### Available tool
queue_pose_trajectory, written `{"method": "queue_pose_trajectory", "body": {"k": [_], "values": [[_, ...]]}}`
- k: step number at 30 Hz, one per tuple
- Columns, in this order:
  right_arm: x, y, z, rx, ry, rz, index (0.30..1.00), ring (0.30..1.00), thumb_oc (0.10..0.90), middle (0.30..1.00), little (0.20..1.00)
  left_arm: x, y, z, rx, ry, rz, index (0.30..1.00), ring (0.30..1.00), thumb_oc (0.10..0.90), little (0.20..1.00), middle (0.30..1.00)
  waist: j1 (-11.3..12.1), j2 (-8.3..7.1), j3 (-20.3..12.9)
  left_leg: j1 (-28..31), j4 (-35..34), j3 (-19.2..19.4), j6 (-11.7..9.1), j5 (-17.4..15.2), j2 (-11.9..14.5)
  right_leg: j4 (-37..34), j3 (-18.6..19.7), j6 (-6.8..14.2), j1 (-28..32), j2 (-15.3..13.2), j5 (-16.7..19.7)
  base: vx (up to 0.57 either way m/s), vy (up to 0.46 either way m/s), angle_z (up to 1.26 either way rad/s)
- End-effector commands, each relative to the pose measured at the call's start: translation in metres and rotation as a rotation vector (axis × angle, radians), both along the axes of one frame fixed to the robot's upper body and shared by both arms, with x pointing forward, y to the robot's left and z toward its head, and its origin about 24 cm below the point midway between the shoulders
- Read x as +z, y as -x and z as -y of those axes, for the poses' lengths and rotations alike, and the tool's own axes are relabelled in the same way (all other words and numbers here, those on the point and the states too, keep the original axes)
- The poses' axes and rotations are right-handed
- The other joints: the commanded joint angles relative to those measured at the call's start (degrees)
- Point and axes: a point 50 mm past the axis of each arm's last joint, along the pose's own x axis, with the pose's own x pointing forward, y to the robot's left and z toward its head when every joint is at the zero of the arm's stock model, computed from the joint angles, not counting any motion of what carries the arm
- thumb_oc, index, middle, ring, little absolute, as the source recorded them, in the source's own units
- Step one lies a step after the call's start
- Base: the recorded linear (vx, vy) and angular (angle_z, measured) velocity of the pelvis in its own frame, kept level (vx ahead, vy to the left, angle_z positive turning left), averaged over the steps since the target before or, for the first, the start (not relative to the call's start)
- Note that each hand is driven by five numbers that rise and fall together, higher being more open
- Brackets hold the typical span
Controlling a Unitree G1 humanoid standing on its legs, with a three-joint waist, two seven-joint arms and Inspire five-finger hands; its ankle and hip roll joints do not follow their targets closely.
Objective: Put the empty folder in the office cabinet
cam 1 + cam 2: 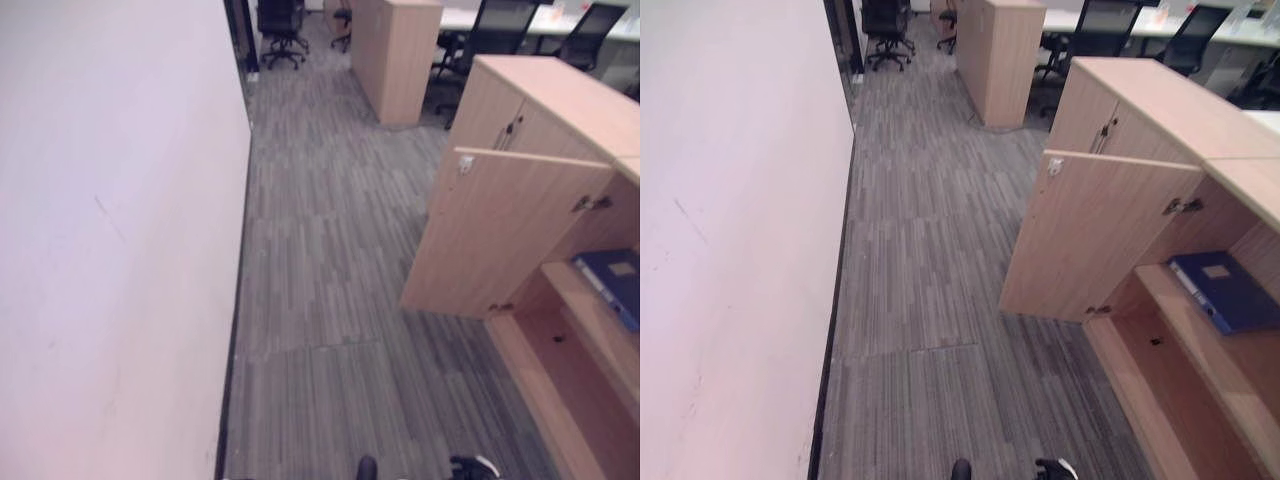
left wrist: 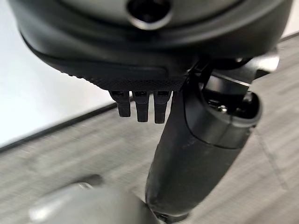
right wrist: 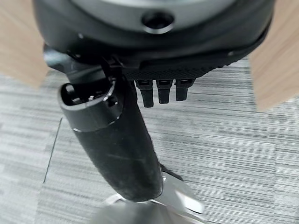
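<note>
Folder: a blue folder (image 1: 1225, 290) lies flat on the middle shelf (image 1: 1200, 345) inside the open office cabinet (image 1: 1160, 110), near the shelf's back end.
Cabinet door: the door (image 1: 1090, 235) stands swung wide into the aisle over the grey carpet (image 1: 930, 280).
Left hand: the left hand (image 2: 140, 105) hangs over the carpet beside the white wall (image 1: 110, 230); its fingers (image 2: 142, 109) are nearly fully open with nothing between them.
Right hand: the right hand (image 3: 161, 91) hangs over the carpet next to a cabinet side, fingers (image 3: 163, 93) nearly fully open, holding nothing.
Progress: the placing looks done; what may be left is shutting the door, if that is wanted.
Hidden: the cabinet's right part runs off the edge of both eye views, and the folder is cut off in the left eye view; whether it is truly empty I cannot tell.
Background: office chairs (image 1: 282, 25) and another cabinet (image 1: 398, 55) stand far down the aisle.
</note>
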Motion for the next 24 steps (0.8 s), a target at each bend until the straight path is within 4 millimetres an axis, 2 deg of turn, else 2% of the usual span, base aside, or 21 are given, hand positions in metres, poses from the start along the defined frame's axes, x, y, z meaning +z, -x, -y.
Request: {"method": "queue_pose_trajectory", "body": {"k": [1,2,3,4,5,6,8,9,10,11,12,14,16,17,20,22,23,24], "values": [[0.001,0.0,0.011,0.001,0.049,-0.025,0.9,0.9,0.8,0.9,0.9,0.0,0.003,-0.002,-0.042,-0.019,-0.007,0.9,0.9,0.8,0.9,0.9,0.6,-1.58,1.4,-7.8,8.8,1.3,4.3,11.5,1.8,4.2,3.9,3.4,0.7,-1.9,-7.7,0.13,-0.219,-0.4],[0.002,0.001,0.012,-0.005,0.055,-0.027,0.9,0.9,0.8,0.9,0.9,0.001,0.002,-0.003,-0.04,-0.024,-0.002,0.9,0.9,0.8,0.9,0.9,1.0,-2.09,2.1,-10.3,14.6,0.9,4.8,13.5,1.7,4.0,4.1,2.6,1.7,-1.8,-8.0,0.15,-0.201,-0.32],[0.002,0.001,0.014,-0.007,0.059,-0.027,0.9,0.9,0.8,0.9,0.9,0.001,0.003,-0.004,-0.04,-0.032,-0.002,0.9,0.9,0.8,0.9,0.9,1.3,-2.52,2.5,-11.8,17.6,1.7,5.5,14.3,1.9,3.6,4.6,1.9,2.8,-1.7,-8.4,0.17,-0.178,-0.56],[0.003,0.001,0.017,-0.016,0.072,-0.03,0.9,0.9,0.8,0.9,0.9,0.001,0.006,-0.005,-0.032,-0.042,-0.002,0.9,0.9,0.8,0.9,0.9,2.5,-3.08,3.5,-17.1,21.5,3.0,7.0,12.4,2.2,3.2,6.1,1.4,5.1,-1.8,-9.0,0.14,-0.114,-0.43],[0.003,0.001,0.017,-0.016,0.072,-0.03,0.9,0.9,0.8,0.9,0.9,0.001,0.005,-0.006,-0.032,-0.043,-0.002,0.9,0.9,0.8,0.9,0.9,2.5,-3.22,3.4,-17.2,21.3,3.0,7.0,12.5,2.1,3.2,6.1,1.4,4.9,-2.0,-8.9,0.13,-0.071,-0.46],[0.003,0.001,0.019,-0.022,0.078,-0.027,0.9,0.9,0.8,0.9,0.9,0.001,0.007,-0.006,-0.022,-0.046,-0.001,0.9,0.9,0.8,0.9,0.9,3.1,-3.55,3.9,-20.3,21.1,2.9,7.6,10.3,1.2,2.8,7.0,1.5,6.0,-2.3,-9.2,0.09,-0.005,-0.34],[0.003,0.003,0.02,-0.024,0.082,-0.033,0.9,0.9,0.8,0.9,0.9,0.001,0.01,-0.008,-0.009,-0.049,-0.001,0.9,0.9,0.8,0.9,0.9,3.9,-3.74,4.2,-23.0,13.7,2.8,7.7,9.2,-0.1,2.6,8.5,2.2,7.0,-2.8,-9.6,0.17,0.062,-0.47],[0.004,0.004,0.023,-0.023,0.091,-0.038,0.9,0.9,0.8,0.9,0.9,0.001,0.008,-0.008,-0.002,-0.049,0.012,0.9,0.9,0.8,0.9,0.9,4.6,-3.14,4.7,-24.0,4.6,1.7,6.7,10.3,-1.1,2.3,9.7,2.7,8.3,-2.9,-10.5,0.15,0.092,-0.41],[0.004,0.004,0.023,-0.023,0.091,-0.038,0.9,0.9,0.8,0.9,0.9,0.001,0.008,-0.008,-0.002,-0.05,0.012,0.9,0.9,0.8,0.9,0.9,4.6,-3.26,4.6,-24.0,4.2,1.7,6.8,10.5,-1.3,2.2,9.6,2.7,8.2,-3.0,-10.4,0.18,0.099,-0.42],[0.004,0.004,0.024,-0.021,0.094,-0.038,0.9,0.9,0.8,0.9,0.9,0.002,0.007,-0.008,-0.003,-0.048,0.02,0.9,0.9,0.8,0.9,0.9,5.0,-2.79,4.8,-24.6,-2.2,0.7,6.1,11.8,-1.8,1.8,10.4,2.9,9.4,-2.7,-11.1,0.18,0.069,-0.2],[0.005,0.003,0.025,-0.023,0.098,-0.032,0.9,0.9,0.8,0.9,0.9,0.002,0.004,-0.007,-0.007,-0.045,0.034,0.9,0.9,0.8,0.9,0.9,5.4,-1.91,5.2,-25.3,-8.5,-0.6,5.0,14.9,-2.1,1.5,11.1,3.0,10.9,-2.1,-11.8,0.26,0.093,-0.22],[0.005,0.002,0.026,-0.029,0.102,-0.028,0.9,0.9,0.8,0.9,0.9,0.002,0.0,-0.006,-0.003,-0.042,0.051,0.9,0.9,0.8,0.9,0.9,6.0,-0.93,5.6,-26.4,-16.0,-2.3,4.0,18.8,-2.2,1.4,12.2,3.0,12.8,-1.5,-12.6,0.27,0.076,-0.27],[0.005,0.004,0.026,-0.031,0.103,-0.034,0.9,0.9,0.8,0.9,0.9,0.002,0.002,-0.004,0.01,-0.036,0.051,0.9,0.9,0.8,0.9,0.9,6.9,-0.33,5.7,-27.3,-19.7,-6.1,3.3,19.7,-3.7,1.2,14.5,3.3,14.3,-0.8,-13.2,0.32,0.098,-0.44],[0.004,0.008,0.025,-0.009,0.101,-0.055,0.9,0.9,0.8,0.9,0.9,0.0,0.01,-0.003,0.012,-0.037,0.028,0.9,0.9,0.8,0.9,0.9,7.3,0.16,4.6,-24.9,-23.0,-9.8,2.8,20.2,-4.0,0.5,16.6,3.8,15.7,-0.9,-14.0,0.27,0.092,-0.85],[0.003,0.011,0.026,-0.009,0.101,-0.068,0.9,0.9,0.8,0.9,0.9,-0.001,0.015,0.0,0.01,-0.029,0.009,0.9,0.9,0.8,0.9,0.9,7.4,0.66,3.6,-23.1,-23.3,-10.5,2.5,20.8,-3.6,0.5,18.2,4.5,16.5,-1.4,-14.3,0.28,0.132,-1.24],[0.002,0.015,0.023,-0.011,0.089,-0.077,0.9,0.9,0.8,0.9,0.9,-0.001,0.018,-0.001,0.009,-0.03,0.0,0.9,0.9,0.8,0.9,0.9,7.4,0.63,2.2,-21.5,-23.4,-9.9,2.7,20.3,-3.6,0.1,19.4,5.2,17.1,-2.6,-14.5,0.25,0.162,-0.6],[0.001,0.014,0.02,0.005,0.08,-0.079,0.9,0.9,0.8,0.9,0.9,-0.001,0.017,-0.001,-0.001,-0.03,0.002,0.9,0.9,0.8,0.9,0.9,7.2,0.57,1.0,-20.1,-23.9,-8.3,3.1,19.6,-3.6,0.0,19.8,6.3,17.2,-4.1,-14.5,0.26,0.172,-0.55],[0.001,0.014,0.02,0.005,0.08,-0.079,0.9,0.9,0.8,0.9,0.9,-0.001,0.017,-0.001,-0.001,-0.03,0.002,0.9,0.9,0.8,0.9,0.9,7.3,0.53,1.0,-20.1,-23.9,-8.2,3.2,19.6,-3.6,0.0,19.9,6.3,17.2,-4.2,-14.6,0.25,0.187,-0.59]]}}
